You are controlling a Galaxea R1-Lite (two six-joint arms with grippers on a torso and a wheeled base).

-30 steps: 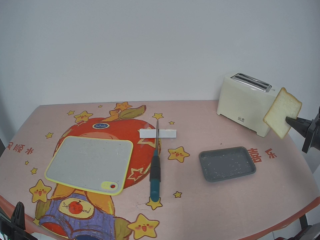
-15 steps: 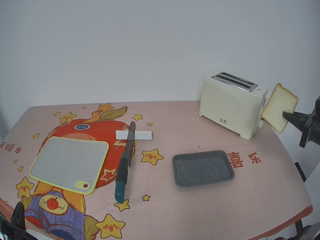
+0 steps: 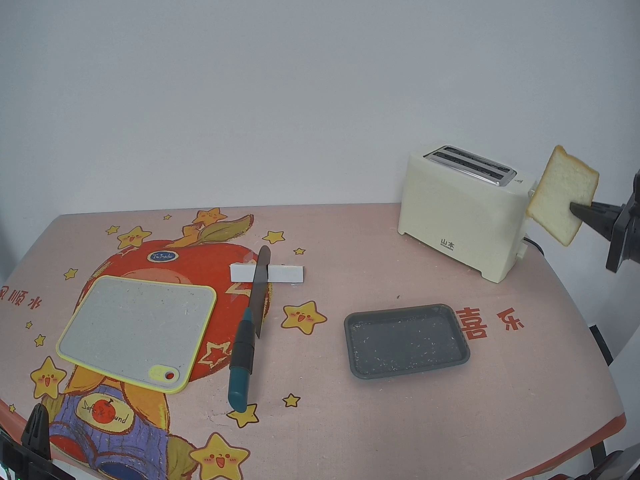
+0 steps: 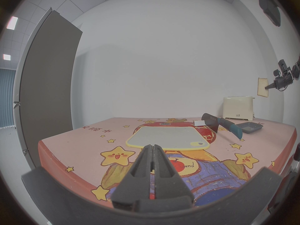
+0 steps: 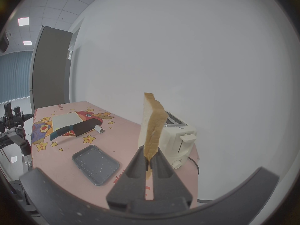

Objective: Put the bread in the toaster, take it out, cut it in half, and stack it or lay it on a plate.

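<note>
A slice of white bread hangs in the air just right of the cream toaster, pinched at its right edge by my right gripper. In the right wrist view the bread stands upright between the shut fingers, with the toaster behind it. The toaster's two slots face up. A dark grey plate lies in front of the toaster. My left gripper is shut and holds nothing, low at the table's near left corner. A knife with a teal handle lies right of the cutting board.
The knife's blade rests across a small white holder. The table ends close behind the toaster at a white wall, and its right edge runs under my right arm. A black cord trails behind the toaster.
The head camera swung to the right, shifting the whole scene left. My right gripper raised the bread from beside the toaster's lower side to near its top.
</note>
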